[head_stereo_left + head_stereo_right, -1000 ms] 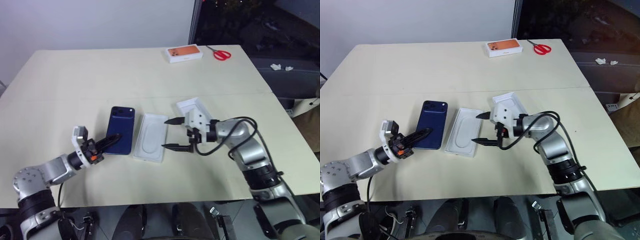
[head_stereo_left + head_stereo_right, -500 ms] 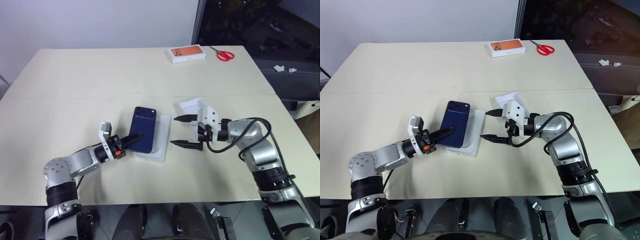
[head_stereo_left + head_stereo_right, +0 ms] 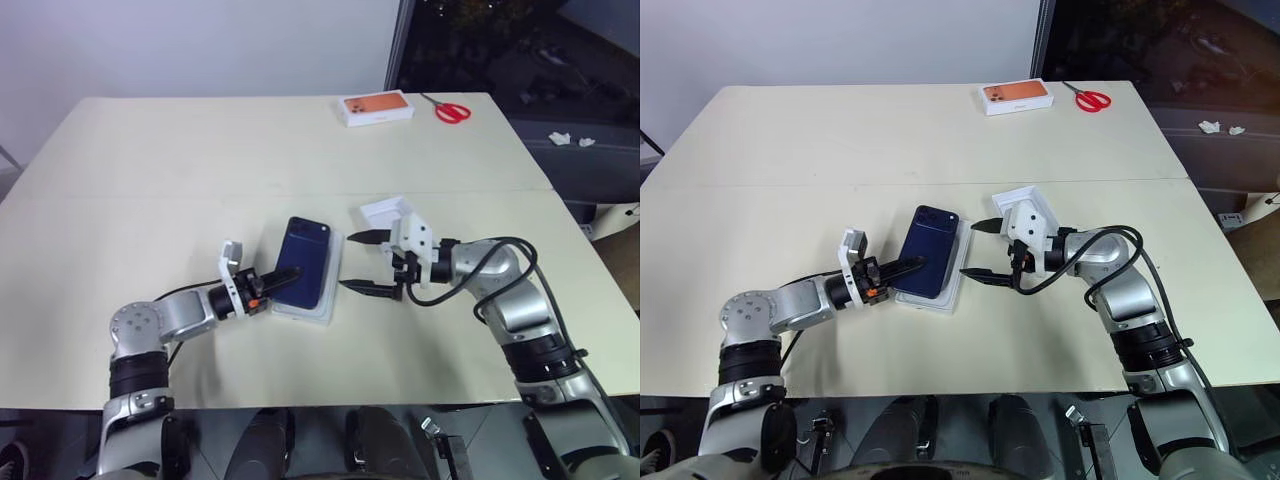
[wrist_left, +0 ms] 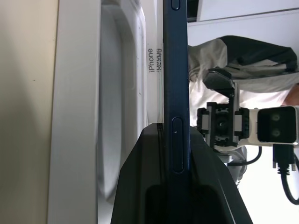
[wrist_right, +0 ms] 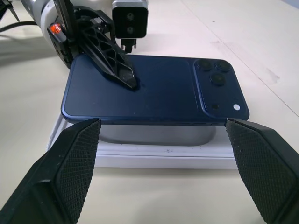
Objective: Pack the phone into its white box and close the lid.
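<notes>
Bare table [image 3: 150,170] is left open all around; the phone [image 3: 304,274], held above the white insert [image 3: 322,312], is flanked by both grippers.

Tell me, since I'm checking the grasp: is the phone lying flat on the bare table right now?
No, the phone is pinched at its edge by the left tool and held above the white insert.

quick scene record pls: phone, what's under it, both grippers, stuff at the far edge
phone: dark blue phone, back up, pinched by its edges in the left gripper
under phone: white insert with an oval recess, phone held above it
left gripper: shut on the phone
right gripper: right gripper open, beside the phone's other long edge, not touching it
behind right gripper: white box part on the table
far edge: orange-topped box, red scissors
</notes>
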`<state>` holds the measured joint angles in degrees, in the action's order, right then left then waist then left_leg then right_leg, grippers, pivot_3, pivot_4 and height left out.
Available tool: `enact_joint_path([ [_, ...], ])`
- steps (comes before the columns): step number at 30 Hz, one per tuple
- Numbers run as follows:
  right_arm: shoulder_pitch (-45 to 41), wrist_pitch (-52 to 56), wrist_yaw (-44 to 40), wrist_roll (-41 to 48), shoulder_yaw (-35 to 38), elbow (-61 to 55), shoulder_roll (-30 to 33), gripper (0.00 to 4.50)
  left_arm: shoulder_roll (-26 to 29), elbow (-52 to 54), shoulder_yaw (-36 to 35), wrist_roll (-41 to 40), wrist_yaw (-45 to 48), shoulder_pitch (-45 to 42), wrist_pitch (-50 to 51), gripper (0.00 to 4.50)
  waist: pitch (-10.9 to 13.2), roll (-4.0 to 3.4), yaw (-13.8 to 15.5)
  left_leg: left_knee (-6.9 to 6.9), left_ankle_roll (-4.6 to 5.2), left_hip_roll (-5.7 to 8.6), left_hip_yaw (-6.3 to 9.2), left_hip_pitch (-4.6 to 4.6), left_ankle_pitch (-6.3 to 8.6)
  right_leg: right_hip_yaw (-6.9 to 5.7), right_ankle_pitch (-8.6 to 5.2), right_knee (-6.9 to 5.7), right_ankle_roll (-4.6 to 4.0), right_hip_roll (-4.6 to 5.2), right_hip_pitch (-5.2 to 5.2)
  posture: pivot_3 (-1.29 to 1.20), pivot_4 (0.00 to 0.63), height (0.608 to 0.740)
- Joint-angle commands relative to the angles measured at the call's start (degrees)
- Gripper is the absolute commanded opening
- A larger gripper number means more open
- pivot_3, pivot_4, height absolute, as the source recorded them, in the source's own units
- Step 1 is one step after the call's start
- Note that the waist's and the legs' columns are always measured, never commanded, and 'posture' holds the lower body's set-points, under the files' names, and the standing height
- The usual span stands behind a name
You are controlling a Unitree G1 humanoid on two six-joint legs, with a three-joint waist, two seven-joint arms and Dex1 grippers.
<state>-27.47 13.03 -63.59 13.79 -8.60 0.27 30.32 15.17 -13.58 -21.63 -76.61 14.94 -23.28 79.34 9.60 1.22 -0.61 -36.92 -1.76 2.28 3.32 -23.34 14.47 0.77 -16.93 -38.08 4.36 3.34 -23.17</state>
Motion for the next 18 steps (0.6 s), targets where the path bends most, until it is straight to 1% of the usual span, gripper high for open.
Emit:
enact_joint_path([
  [1, -0.96, -1.3, 0.4, 0.24, 0.18, -0.65, -0.19, 4.5, -0.78, 0.1, -0.05, -0.38, 1.04, -0.91, -0.36, 1.82, 0.0, 0.0, 0.01, -0.06, 0.0, 0.0, 0.0, -0.02, 0.0, 0.0, 0.0, 0.0, 0.0, 0.0, 0.0, 0.0, 0.15, 0.74],
  [3, -1.14, -1.35, 0.57, 0.21, 0.1, -0.53, -0.28, 4.5, -0.33, 1.42, 0.61, -0.1, 1.73, -0.53, 0.14, 2.79, -0.01, -0.01, 0.05, -0.1, 0.01, 0.01, 0.0, -0.02, 0.01, -0.01, 0.0, 0.0, 0.0, 0.01, 0.05, 0.0, 0.15, 0.74],
  [4, -1.18, -1.55, 0.68, 0.11, 0.04, -0.36, -0.29, 4.5, -0.25, 1.84, 0.62, -0.04, 1.73, -0.36, 0.18, 3.35, -0.01, -0.02, 0.02, -0.12, 0.03, 0.01, 0.0, -0.02, 0.02, -0.01, 0.0, 0.0, 0.0, 0.01, 0.06, 0.0, 0.15, 0.74],
  [6, -1.24, -1.84, 0.84, -0.06, -0.07, -0.09, -0.33, 4.5, 0.48, 3.23, 1.02, 0.18, 2.54, 0.28, 0.54, 4.25, -0.02, -0.03, 0.0, -0.12, 0.06, 0.01, 0.0, 0.01, 0.04, 0.0, 0.0, 0.0, 0.0, 0.01, 0.09, 0.0, 0.15, 0.74],
  [12, -1.77, -2.23, 1.24, -0.18, -0.32, 0.64, -0.59, 4.5, 3.22, 7.66, 1.76, 0.47, 4.16, 1.86, 1.08, 4.25, -0.02, -0.04, -0.25, -0.09, 0.06, 0.0, 0.0, 0.01, 0.04, 0.01, 0.0, -0.01, 0.0, -0.01, 0.05, 0.0, 0.15, 0.74],
  [18, -2.24, -3.13, 1.41, -0.54, -0.48, 1.69, -0.8, 4.5, 5.38, 10.59, 1.13, -1.95, 3.98, 3.3, 1.64, 4.25, -0.02, -0.05, -0.12, -0.1, 0.08, -0.01, 0.01, 0.01, 0.05, 0.01, 0.0, 0.0, 0.0, -0.01, 0.06, 0.0, 0.15, 0.74],
])
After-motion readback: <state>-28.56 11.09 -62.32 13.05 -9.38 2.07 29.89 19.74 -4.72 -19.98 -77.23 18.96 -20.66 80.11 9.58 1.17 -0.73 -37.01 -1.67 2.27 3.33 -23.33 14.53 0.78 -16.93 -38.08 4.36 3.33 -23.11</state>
